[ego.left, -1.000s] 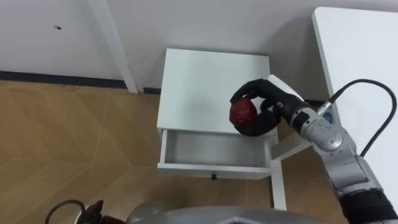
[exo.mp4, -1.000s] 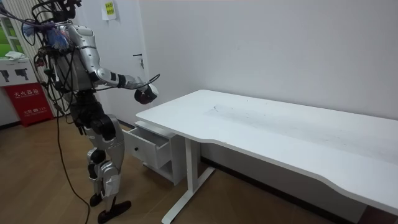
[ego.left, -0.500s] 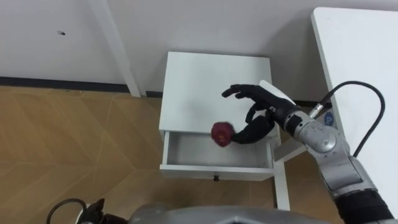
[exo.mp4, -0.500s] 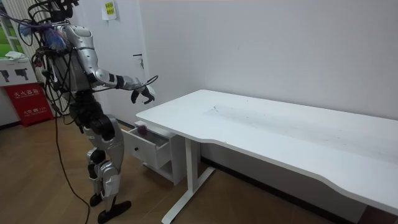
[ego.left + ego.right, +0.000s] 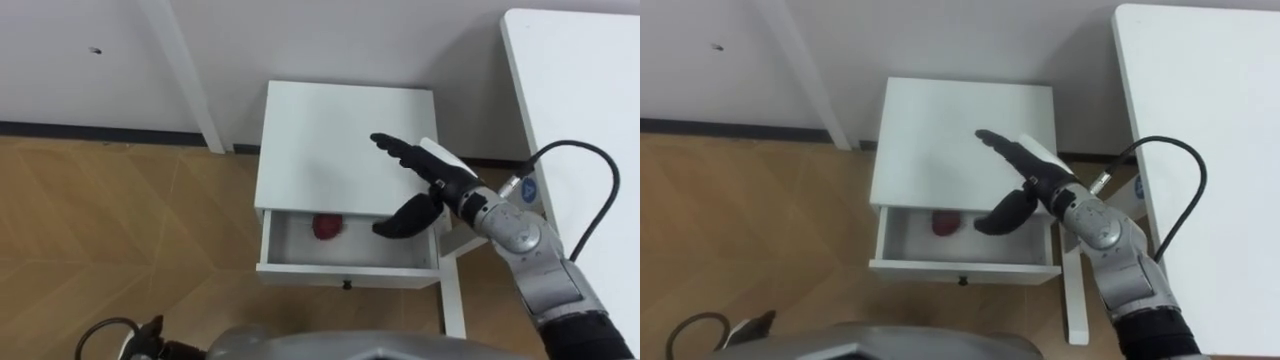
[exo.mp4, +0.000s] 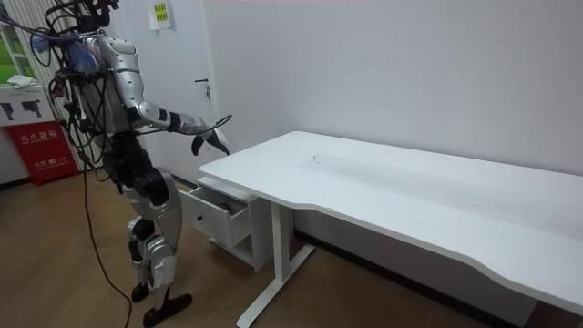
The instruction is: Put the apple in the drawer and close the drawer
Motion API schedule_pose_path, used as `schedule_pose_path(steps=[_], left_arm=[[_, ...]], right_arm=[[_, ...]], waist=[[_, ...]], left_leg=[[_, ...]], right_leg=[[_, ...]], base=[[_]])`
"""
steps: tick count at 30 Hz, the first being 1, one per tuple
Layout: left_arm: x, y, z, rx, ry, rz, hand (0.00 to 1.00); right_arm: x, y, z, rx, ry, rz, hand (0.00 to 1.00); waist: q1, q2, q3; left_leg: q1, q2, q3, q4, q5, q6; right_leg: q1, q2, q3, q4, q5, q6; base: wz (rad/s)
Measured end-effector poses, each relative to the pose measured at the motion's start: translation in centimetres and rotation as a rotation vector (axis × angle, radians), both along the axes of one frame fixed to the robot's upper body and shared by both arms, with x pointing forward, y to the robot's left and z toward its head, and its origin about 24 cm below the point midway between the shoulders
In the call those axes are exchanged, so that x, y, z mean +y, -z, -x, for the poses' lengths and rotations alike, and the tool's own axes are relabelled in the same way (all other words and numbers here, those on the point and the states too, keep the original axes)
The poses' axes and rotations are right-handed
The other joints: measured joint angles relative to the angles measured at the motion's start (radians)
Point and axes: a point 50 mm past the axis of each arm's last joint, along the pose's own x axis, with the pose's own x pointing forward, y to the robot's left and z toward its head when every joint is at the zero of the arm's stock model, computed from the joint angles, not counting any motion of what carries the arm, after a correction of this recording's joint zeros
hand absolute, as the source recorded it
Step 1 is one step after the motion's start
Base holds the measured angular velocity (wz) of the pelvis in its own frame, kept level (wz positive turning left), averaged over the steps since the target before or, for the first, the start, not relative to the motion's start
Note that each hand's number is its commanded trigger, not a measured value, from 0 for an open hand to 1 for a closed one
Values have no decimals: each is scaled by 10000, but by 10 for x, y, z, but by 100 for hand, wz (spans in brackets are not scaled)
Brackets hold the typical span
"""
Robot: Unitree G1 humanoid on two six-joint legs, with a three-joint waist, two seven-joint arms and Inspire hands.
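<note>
One hand working: my right hand (image 5: 432, 186) hovers over the right end of the open drawer (image 5: 345, 270), fingers straight and spread, thumb hanging down, holding and touching nothing. Apple (image 5: 327, 227) lies inside the drawer, left of centre, far side.

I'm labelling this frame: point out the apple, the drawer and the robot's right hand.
apple (image 5: 326, 227), left eye view, middle of its red skin.
drawer (image 5: 300, 274), left eye view, on its white front panel.
right hand (image 5: 434, 187), left eye view, on its palm.
</note>
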Motion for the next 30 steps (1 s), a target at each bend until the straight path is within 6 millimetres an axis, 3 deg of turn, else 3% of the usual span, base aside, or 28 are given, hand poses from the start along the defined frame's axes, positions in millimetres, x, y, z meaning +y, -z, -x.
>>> schedule_pose_path(steps=[7,13,19,20,22,25,27,28,29,30], left_arm=[[0,0,0,-47,-27,-110,0],[-4,0,0,-202,-220,-47,0],[-5,2,11,-115,-902,52,0],[-5,2,16,11,-1090,49,0],[-4,2,17,-19,-1369,65,0],[-6,4,24,278,-1569,131,0],[-4,5,27,522,-1662,106,0],[-3,4,28,545,-1676,74,0],[-2,4,29,606,-1710,68,0],[-3,5,32,678,-1733,86,0]], right_arm=[[-2,2,0,-110,276,62,0],[-20,41,20,1600,1525,272,0],[-56,77,57,2990,4846,-230,0],[-65,86,71,3495,5542,-127,0],[-78,96,94,4098,6597,65,0],[-90,105,117,4619,7760,429,0],[-99,110,135,5142,8698,647,0],[-101,112,140,5295,8933,725,0],[-107,114,153,5636,9427,957,0],[-112,115,168,6050,10036,1039,0]], waist=[[-51,30,5],[-75,39,-28],[-319,96,-96],[-358,65,-147],[-381,134,-123],[-645,336,-164],[-743,396,-161],[-791,459,-150],[-889,464,-105],[-918,666,-132]], left_leg=[[-26,-2,-54,-8,1,1],[111,-111,-93,-63,-17,39],[112,-135,-71,-53,-94,163],[111,-164,-67,-28,-124,203],[45,-172,-33,168,-269,271],[-115,-244,-29,601,-537,465],[-127,-382,95,881,-703,735],[-137,-502,98,986,-752,818],[-149,-620,103,1195,-890,1001],[-175,-597,44,1349,-987,1161]], right_leg=[[0,-2,-15,3,0,0],[176,-48,-83,-2,-7,12],[233,-151,-150,8,-36,126],[249,-188,-165,35,-67,177],[188,-244,-157,213,-119,264],[-436,-494,-151,1637,-288,523],[-1655,-1110,-145,4367,-294,589],[-1981,-1336,-110,5061,-203,658],[-2620,-1658,30,6333,367,679],[-3406,-1834,178,7555,1427,673]], base=[[0],[3],[2],[3],[0],[2],[3],[16],[15],[6]])
